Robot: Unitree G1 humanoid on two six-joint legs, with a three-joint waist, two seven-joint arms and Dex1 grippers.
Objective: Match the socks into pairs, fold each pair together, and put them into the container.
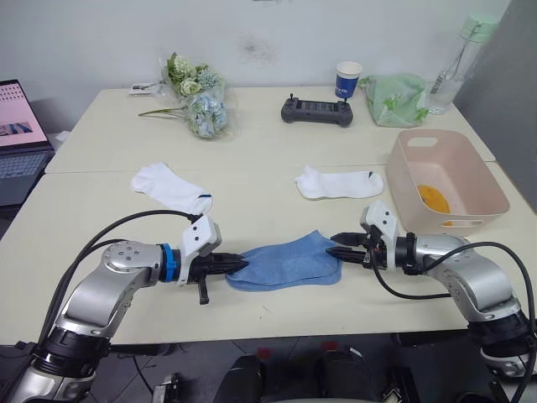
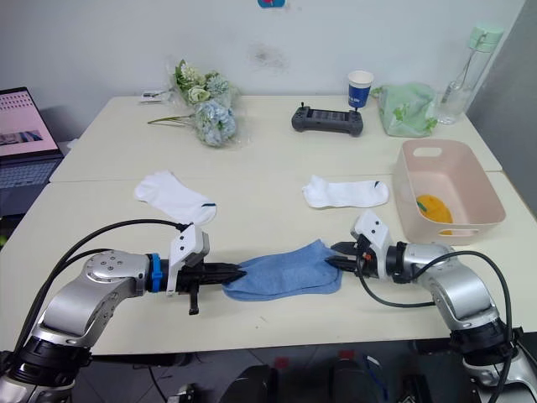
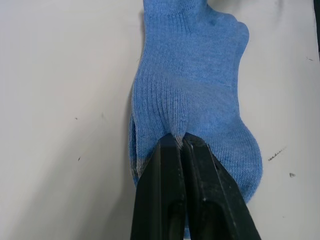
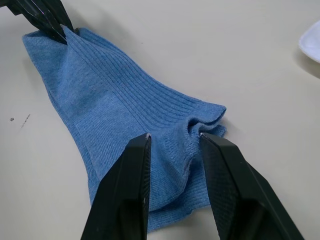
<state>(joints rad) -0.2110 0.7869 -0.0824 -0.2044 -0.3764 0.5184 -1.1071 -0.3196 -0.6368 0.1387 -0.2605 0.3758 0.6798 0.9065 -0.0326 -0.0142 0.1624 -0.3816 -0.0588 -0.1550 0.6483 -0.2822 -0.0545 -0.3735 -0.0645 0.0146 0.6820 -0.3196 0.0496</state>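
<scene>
Head view: blue socks (image 1: 285,262) lie lengthwise between grippers, left gripper (image 1: 237,264) pinching one end, right gripper (image 1: 337,246) spread around the other.

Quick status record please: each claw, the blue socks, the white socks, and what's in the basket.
left claw: shut, pinching one end of the blue socks
right claw: open, fingers straddling the bunched fabric at the opposite end
blue socks: lying flat on the table between the two claws, apparently two layers stacked
white socks: two, apart, one on the left side, one nearer the basket, neither touched
basket: pink, on the right, holds something mustard-orange; cannot tell whether one sock or a pair
</scene>
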